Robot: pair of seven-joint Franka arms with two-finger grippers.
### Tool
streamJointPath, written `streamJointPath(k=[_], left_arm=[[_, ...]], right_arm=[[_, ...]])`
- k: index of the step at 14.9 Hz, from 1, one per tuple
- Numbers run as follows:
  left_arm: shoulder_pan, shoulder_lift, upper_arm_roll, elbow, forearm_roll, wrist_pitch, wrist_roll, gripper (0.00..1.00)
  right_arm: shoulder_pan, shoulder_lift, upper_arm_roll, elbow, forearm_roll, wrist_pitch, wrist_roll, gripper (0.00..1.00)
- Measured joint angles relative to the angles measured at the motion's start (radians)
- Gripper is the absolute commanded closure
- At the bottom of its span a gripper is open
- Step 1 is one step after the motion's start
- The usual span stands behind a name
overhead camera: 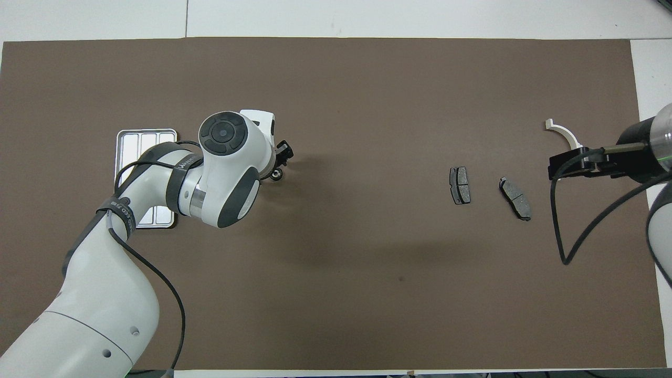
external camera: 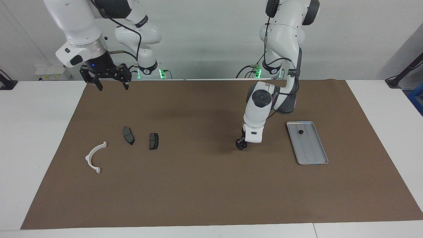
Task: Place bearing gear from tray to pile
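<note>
Brown mat (external camera: 211,185) lies open between tray (external camera: 312,152) and pile (external camera: 129,135); left gripper (external camera: 240,144) grasp unclear.

Bare brown mat (external camera: 198,185) lies open between tray (external camera: 312,152) and pile. Only obstacles: 2 dark pads (external camera: 128,135) (external camera: 153,140) and white bracket (external camera: 94,158), spaced apart. Left gripper (external camera: 241,144) hangs low beside tray.

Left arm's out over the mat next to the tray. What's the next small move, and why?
Probably travel the left gripper toward the pile, to the brake pad closest to it. It hangs over bare mat, off the tray, and a small round part seems to sit at its tip, likely the gear. The right gripper waits, open, over the mat's edge.
</note>
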Motion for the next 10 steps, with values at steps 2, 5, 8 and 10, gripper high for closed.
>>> streamJointPath(k=[2,5,8,10], left_arm=[[0.048,-0.046,0.003,-0.012,0.004,-0.071,0.106,0.0],[0.173,-0.185,0.006,-0.126,0.005,-0.144,0.402,0.0],[0.289,-0.269,0.009,-0.225,0.005,-0.149,0.653,0.0],[0.343,-0.277,0.01,-0.246,0.005,-0.148,0.782,0.06]], right_arm=[[0.04,0.001,0.001,-0.036,0.0,0.044,0.099,0.0],[0.147,0.013,0.005,-0.105,0.002,0.138,0.353,0.0],[0.285,0.078,0.011,-0.143,0.002,0.251,0.628,0.0],[0.36,0.155,0.012,-0.147,0.001,0.342,0.763,0.0]])
